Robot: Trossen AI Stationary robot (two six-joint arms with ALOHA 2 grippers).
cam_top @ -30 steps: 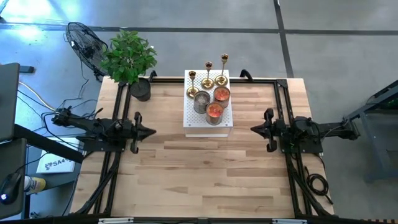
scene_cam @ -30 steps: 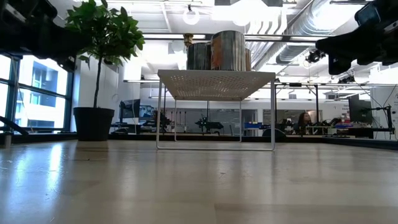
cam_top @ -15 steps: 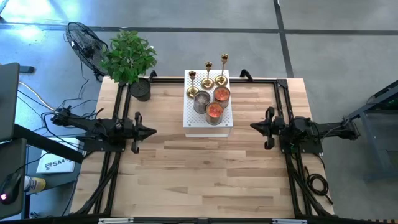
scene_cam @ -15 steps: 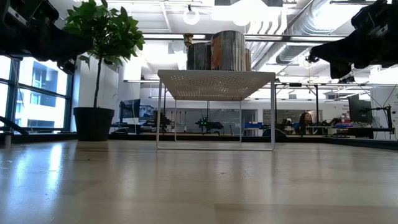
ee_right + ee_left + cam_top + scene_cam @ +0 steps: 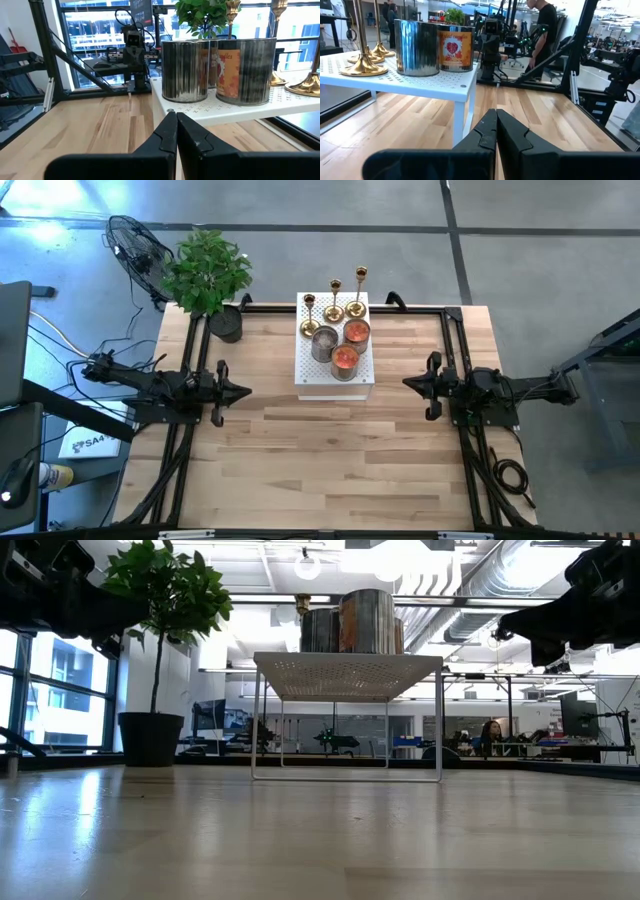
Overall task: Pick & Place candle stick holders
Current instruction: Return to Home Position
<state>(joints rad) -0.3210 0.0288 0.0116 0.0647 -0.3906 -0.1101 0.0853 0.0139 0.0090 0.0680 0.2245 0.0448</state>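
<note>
Three gold-brass candle stick holders (image 5: 334, 303) stand upright on their round bases at the far end of a white perforated rack (image 5: 305, 370) at the table's far middle; three show in the left wrist view (image 5: 364, 65). My left gripper (image 5: 246, 391) is shut and empty, left of the rack. My right gripper (image 5: 406, 385) is shut and empty, right of the rack. Both hover above the table.
Three metal tins (image 5: 340, 345) stand on the rack in front of the candlesticks. A potted plant (image 5: 208, 275) stands at the table's far left corner. Bare wooden table (image 5: 320, 460) lies on the near side of the rack. A person (image 5: 545, 30) stands beyond the table.
My right gripper has barely moved. The candle stick holders and the rack stand as before.
</note>
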